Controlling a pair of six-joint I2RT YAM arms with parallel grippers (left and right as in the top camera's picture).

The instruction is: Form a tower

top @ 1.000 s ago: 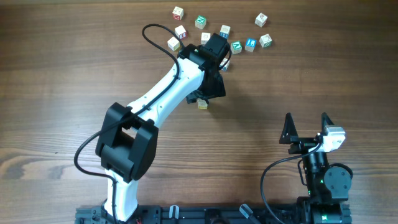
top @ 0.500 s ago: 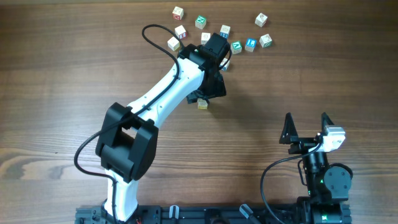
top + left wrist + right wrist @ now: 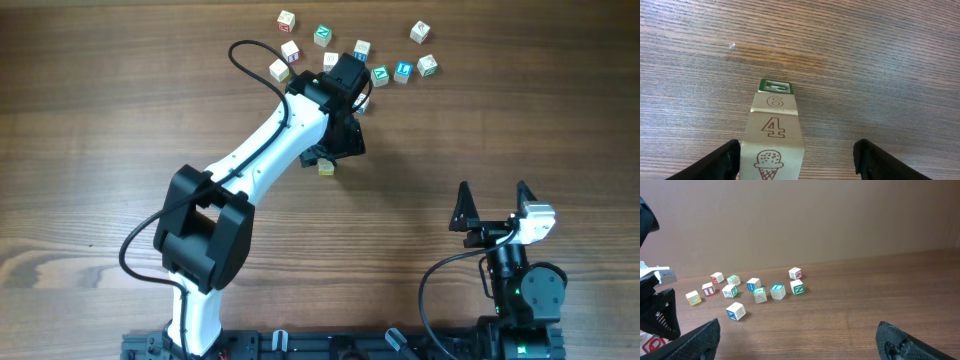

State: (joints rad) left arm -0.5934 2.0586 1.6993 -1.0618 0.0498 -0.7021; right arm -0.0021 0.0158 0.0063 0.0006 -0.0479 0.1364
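The tower (image 3: 774, 135) stands upright around the middle of the counter (image 3: 100, 120), nearer the far edge, just short of the loose cubes (image 3: 402, 70) scattered there. The left claw (image 3: 796, 155) is released, its jaws spread astride the tower, one just beside it and the other well apart. The right claw (image 3: 493, 205) gapes empty near the counter's near right corner.

I see the whole table (image 3: 100, 100) straight down from overhead. Left wrist looks down close on the tower (image 3: 774, 130). Right wrist looks low toward the far-edge loose cubes (image 3: 777, 291), shared with overhead.
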